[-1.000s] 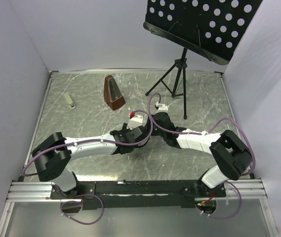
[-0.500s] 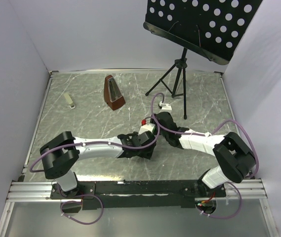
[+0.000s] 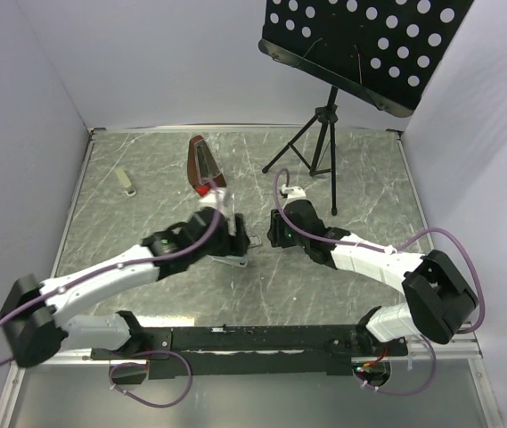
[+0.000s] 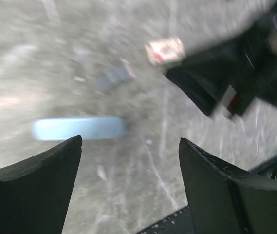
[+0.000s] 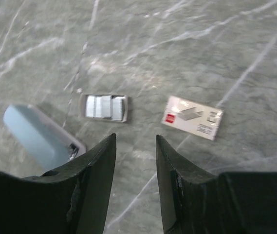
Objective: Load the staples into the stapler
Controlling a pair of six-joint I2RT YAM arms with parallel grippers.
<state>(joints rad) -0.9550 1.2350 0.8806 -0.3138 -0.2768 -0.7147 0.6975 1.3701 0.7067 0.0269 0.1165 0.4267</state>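
Note:
The right wrist view shows the light blue stapler (image 5: pixel 35 137) lying at the left. Silvery staples (image 5: pixel 102 107) sit in a small grey tray beyond my fingers, and a white box (image 5: pixel 193 117) with a red mark lies to the right. My right gripper (image 5: pixel 135 141) hangs open above bare table, short of the tray. The left wrist view is blurred. It shows the stapler (image 4: pixel 78 128), a grey-blue piece (image 4: pixel 112 77) and the box (image 4: pixel 165 50) further off. My left gripper (image 4: pixel 128 146) is wide open with nothing in it. From above, the left gripper (image 3: pixel 228 234) and right gripper (image 3: pixel 273 232) face each other.
A brown metronome (image 3: pixel 205 168) stands at the back. The tripod of a black music stand (image 3: pixel 324 152) is at the back right. A small cream object (image 3: pixel 126 183) lies far left. White walls close in both sides.
My left arm has risen, and its jaws have opened wider. My right gripper has drawn back slightly, its jaws unchanged.

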